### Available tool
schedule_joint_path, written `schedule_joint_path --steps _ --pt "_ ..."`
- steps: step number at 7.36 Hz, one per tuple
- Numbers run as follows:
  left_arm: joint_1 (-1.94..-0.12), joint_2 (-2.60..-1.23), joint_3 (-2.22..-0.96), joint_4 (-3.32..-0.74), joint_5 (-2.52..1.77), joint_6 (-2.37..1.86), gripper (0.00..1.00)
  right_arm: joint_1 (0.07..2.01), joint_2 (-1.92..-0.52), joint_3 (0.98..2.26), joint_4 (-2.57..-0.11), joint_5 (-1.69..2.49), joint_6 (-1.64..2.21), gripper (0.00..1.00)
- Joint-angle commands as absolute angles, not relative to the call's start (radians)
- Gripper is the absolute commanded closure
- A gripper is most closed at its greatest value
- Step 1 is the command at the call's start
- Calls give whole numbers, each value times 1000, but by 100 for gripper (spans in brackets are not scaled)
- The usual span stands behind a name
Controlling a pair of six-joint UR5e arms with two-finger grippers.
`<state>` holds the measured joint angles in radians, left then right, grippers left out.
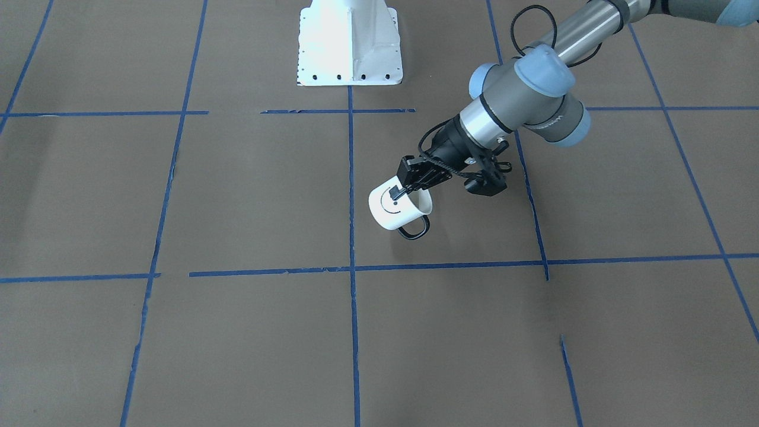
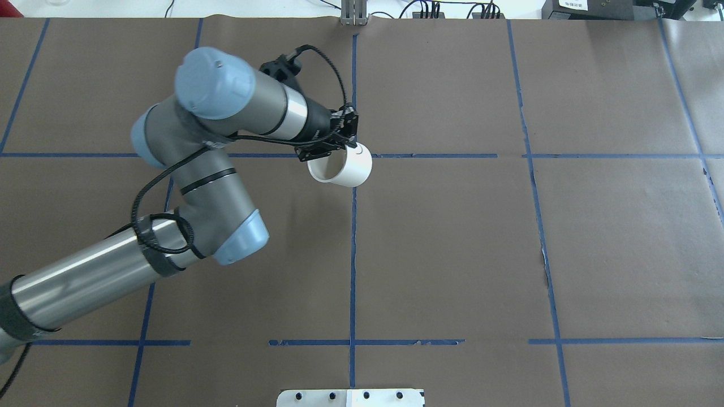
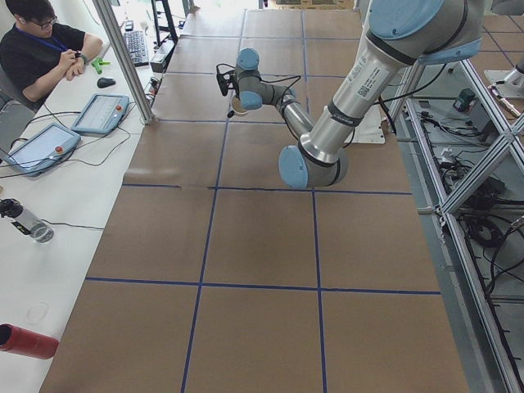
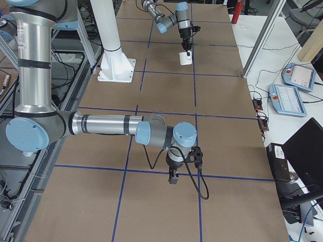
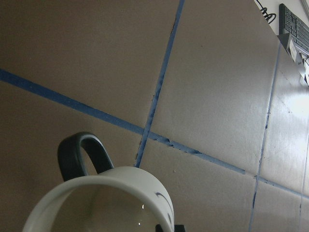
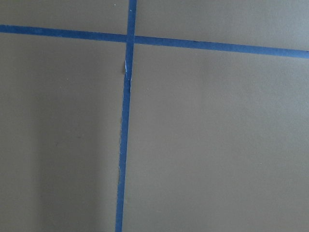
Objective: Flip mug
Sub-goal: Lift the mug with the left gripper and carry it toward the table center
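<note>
Overhead exterior view puts the mug (image 2: 342,168) right at the tip of my left tool (image 2: 338,148), beside a crossing of the blue tape lines (image 2: 353,254) in the far middle of the surface (image 2: 452,254). My left tool is clamped on the mug's wall at the rim. One finger is inside the mouth and the other is outside, over the smiley face (image 1: 391,204).

The mug lies tipped over. Its long axis runs close to level, with the mouth turned back toward my base and my left and the bottom pointing away to my right. The black handle (image 1: 413,228) hangs on the low, far side. I think the mug is held clear of the surface, but the views are too steep to be certain.

By my reckoning the flip is half made. The next move depends on rolling my wrist about that level axis until the mug stands, with the handle kept from catching the paper.

My right tool (image 4: 173,176) is well apart, low over the near end of the surface, so the left arm is the one on the job. Whether the right tool's jaws are parted I cannot tell. Brown paper covers the surface. An operator (image 3: 41,49) sits at a side bench beyond the far edge, toward my right.
</note>
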<state>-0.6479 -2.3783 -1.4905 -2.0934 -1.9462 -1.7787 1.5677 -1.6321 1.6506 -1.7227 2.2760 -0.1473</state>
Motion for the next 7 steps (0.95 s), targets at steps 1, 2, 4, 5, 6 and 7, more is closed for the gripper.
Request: schedule_joint_path --steps 1,2,4,5,6,7 --pt "-623 -2587 -1381 -1754 -1924 -1773 100 1568 -1632 1651 -1723 2276 -147 0" --pt "-620 -2621 -1356 -1618 -1925 -1722 100 1568 -1632 1651 -1723 2276 -147 0" --pt "-594 -2622 -1352 -1534 -1933 -1652 100 1568 -1632 1651 -1723 2276 -147 0" --pt "-565 -2608 -1351 -1502 -1933 -1645 100 1568 -1632 1651 -1723 2276 -147 0" --pt "-542 -2603 -1351 -1503 -1934 -1644 100 1568 -1632 1651 -1723 2276 -147 0" --pt "-531 -2602 -1347 -1503 -1936 -1644 100 1568 -1632 1651 -1723 2276 -147 0"
